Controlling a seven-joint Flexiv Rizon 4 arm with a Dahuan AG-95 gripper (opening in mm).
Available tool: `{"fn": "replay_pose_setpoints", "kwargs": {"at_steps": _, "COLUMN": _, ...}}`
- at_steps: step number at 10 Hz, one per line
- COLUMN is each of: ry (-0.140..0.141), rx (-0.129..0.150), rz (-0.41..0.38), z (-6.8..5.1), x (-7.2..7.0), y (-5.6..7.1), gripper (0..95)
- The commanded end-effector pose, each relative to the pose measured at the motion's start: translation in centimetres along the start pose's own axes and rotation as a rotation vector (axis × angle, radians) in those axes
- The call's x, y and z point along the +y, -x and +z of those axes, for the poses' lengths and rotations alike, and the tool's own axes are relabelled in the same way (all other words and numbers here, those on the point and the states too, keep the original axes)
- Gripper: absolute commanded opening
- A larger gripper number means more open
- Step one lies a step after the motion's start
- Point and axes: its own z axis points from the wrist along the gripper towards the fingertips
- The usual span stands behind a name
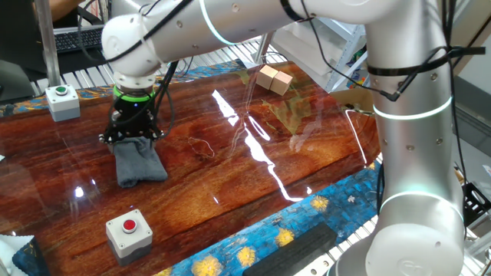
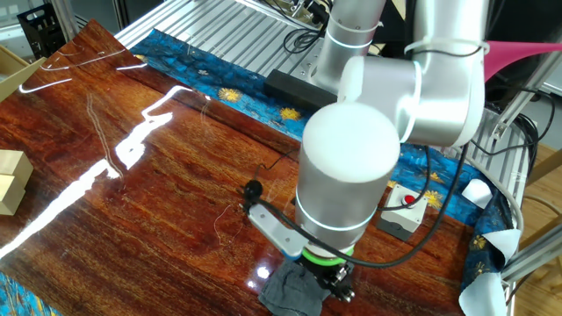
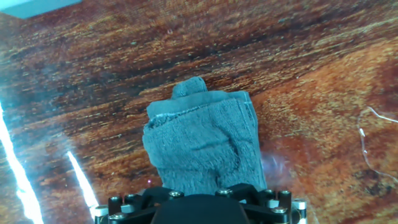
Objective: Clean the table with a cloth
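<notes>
Hand view shows the cloth (image 3: 202,143) directly under me, lying flat on the table (image 3: 311,62). It is blue-grey, thick and a little wrinkled, with one small corner pointing away from the camera. Its near edge goes under the black base of my gripper (image 3: 199,202) at the bottom of this picture. My fingertips are not visible here, so I cannot tell how wide the jaws stand or whether they pinch the fabric.

One fixed view shows my gripper (image 1: 132,136) pointing straight down at the top end of the cloth (image 1: 140,162), and the black frame touches it or is just above it; I cannot tell which. The rest of the cloth lies towards the near edge of the table (image 1: 230,176). The wood is glossy and reddish-brown, with bright reflections of light across it. A grey box with a green button (image 1: 62,101) stands at the far left edge, well apart from the cloth. A grey box with a red button (image 1: 129,232) stands near the front edge, closer to the cloth but not touching it. Two small wooden blocks (image 1: 275,79) lie at the far side, well apart from me.

From the other fixed view, my arm hides most of the gripper (image 2: 329,274), and only a part of the cloth (image 2: 294,292) shows below it.
</notes>
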Motion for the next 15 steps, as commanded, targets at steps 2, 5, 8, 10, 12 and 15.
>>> {"fn": "replay_pose_setpoints", "kwargs": {"at_steps": 2, "ry": 0.011, "rx": -0.020, "rz": -0.001, "z": 0.8, "x": 0.2, "y": 0.0, "gripper": 95.0}}
{"fn": "replay_pose_setpoints", "kwargs": {"at_steps": 5, "ry": 0.018, "rx": -0.054, "rz": 0.000, "z": 1.7, "x": 0.2, "y": 0.3, "gripper": 95.0}}
{"fn": "replay_pose_setpoints", "kwargs": {"at_steps": 8, "ry": 0.020, "rx": -0.080, "rz": 0.001, "z": 2.3, "x": 0.1, "y": 0.4, "gripper": 76.0}}
{"fn": "replay_pose_setpoints", "kwargs": {"at_steps": 10, "ry": 0.024, "rx": -0.121, "rz": -0.014, "z": 2.5, "x": 0.1, "y": 0.4, "gripper": 57.0}}
{"fn": "replay_pose_setpoints", "kwargs": {"at_steps": 12, "ry": 0.028, "rx": -0.156, "rz": -0.053, "z": 2.6, "x": 0.1, "y": 0.4, "gripper": 0.0}}
{"fn": "replay_pose_setpoints", "kwargs": {"at_steps": 15, "ry": -0.014, "rx": -0.145, "rz": -0.063, "z": 2.3, "x": 0.2, "y": 0.2, "gripper": 0.0}}
